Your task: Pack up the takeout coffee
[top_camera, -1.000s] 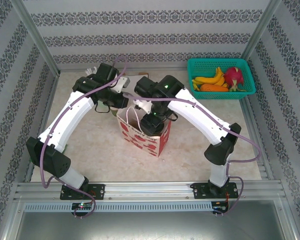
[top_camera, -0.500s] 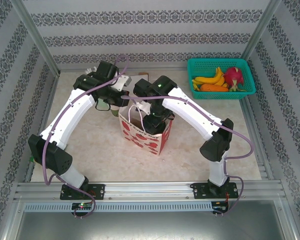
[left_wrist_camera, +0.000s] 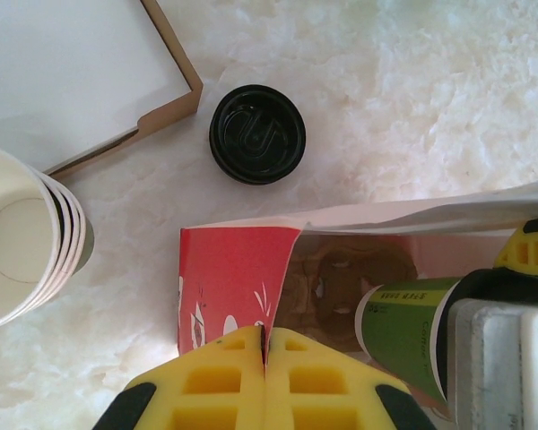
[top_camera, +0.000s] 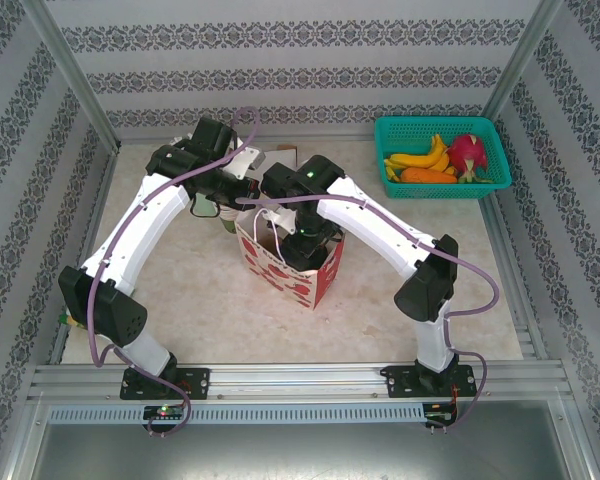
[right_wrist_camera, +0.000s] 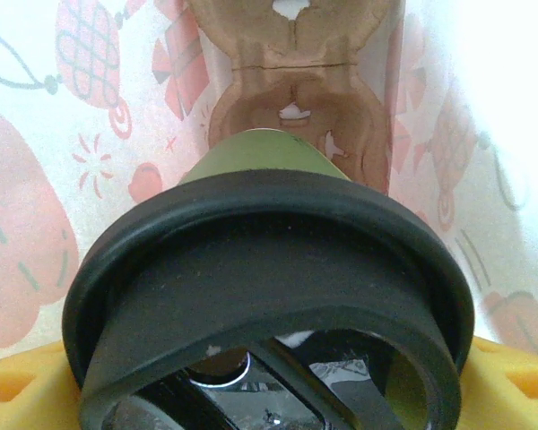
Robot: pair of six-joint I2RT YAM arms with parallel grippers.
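One bag [top_camera: 302,286], one lidded cup [left_wrist_camera: 403,327], one loose lid [left_wrist_camera: 256,134] — one basket [top_camera: 435,121].

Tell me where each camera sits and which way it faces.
Top external: above and behind, looking down at the table; left arm and right arm meet at the paper bag.
Left wrist: over the bag's rim, facing down; left gripper pinches it.
Right wrist: in the bag's mouth, facing its bottom; right gripper holds the takeout coffee.
Shared: both wrist views show the coffee in the bag.
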